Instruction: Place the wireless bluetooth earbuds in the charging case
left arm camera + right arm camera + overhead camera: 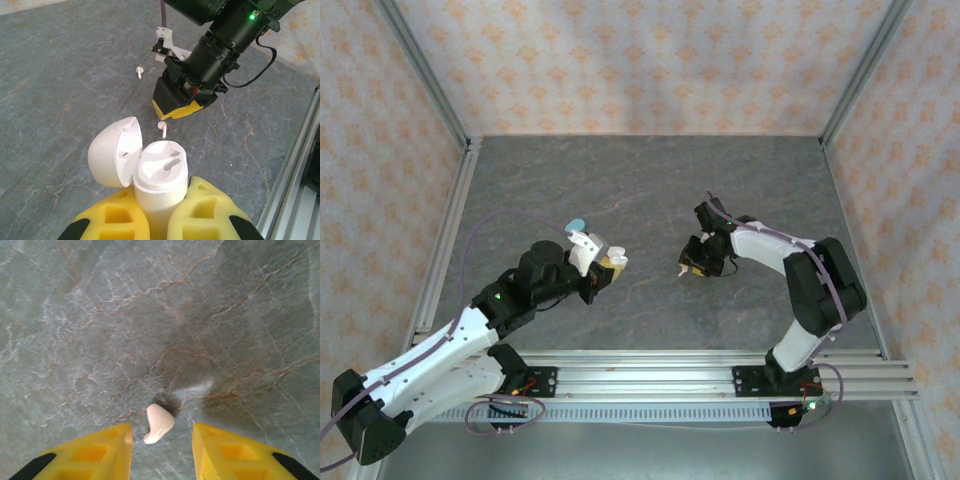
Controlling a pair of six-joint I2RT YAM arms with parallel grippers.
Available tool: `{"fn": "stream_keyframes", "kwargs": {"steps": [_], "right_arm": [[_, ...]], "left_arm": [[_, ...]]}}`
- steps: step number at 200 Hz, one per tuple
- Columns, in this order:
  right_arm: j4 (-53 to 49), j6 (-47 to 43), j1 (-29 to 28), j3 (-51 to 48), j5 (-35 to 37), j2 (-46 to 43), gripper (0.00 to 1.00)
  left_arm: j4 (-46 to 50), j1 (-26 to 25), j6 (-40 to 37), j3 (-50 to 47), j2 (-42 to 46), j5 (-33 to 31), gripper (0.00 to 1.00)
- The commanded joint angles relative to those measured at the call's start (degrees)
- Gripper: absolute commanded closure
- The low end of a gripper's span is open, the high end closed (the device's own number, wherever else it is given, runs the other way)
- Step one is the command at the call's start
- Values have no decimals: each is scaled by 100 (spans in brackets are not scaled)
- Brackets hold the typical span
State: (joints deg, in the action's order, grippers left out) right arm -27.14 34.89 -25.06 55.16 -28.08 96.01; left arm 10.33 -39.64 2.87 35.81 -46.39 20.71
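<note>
While left gripper (159, 216) clamps white charging case (161, 180) upright, lid (112, 152) swung open, both sockets (169, 162) empty, right gripper (161, 437) partly open, white earbud (159, 423) on worktop (100, 315) between its fingers (100, 450), touching neither, second earbud (139, 72) nearby, outside them.

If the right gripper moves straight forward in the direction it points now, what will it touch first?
Probably the white earbud, lying on the table between the open fingers of the right gripper; depth is unclear.

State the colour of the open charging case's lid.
White lid; left wrist view shows it best.
</note>
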Motion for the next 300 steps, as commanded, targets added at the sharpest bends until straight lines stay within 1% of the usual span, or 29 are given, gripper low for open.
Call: {"fn": "stream_keyframes", "kwargs": {"steps": [1,89,140,187,227,266,300], "right_arm": [[87,99,19,-7,-36,134,63],[-96,-15,-44,297,-59,485,65],[-181,-40,-163,536,-101,717,66],[-369,-139,-325,735,21,893,68],[-557,-270,-387,954,47,1093,71],[-765,-423,-423,1208,58,1190,77],[-1141,-778,-423,1520,220,1163,81]], "left_arm": [[57,-18,-174,-25,60,-12,100],[125,-18,-208,-118,208,-58,100],[213,-17,-210,-189,422,-105,100],[246,-20,-200,-225,525,-106,100],[259,-18,-191,-225,550,-100,100],[295,-18,-182,-234,584,-109,100],[303,-18,-174,-250,596,-120,100]]}}
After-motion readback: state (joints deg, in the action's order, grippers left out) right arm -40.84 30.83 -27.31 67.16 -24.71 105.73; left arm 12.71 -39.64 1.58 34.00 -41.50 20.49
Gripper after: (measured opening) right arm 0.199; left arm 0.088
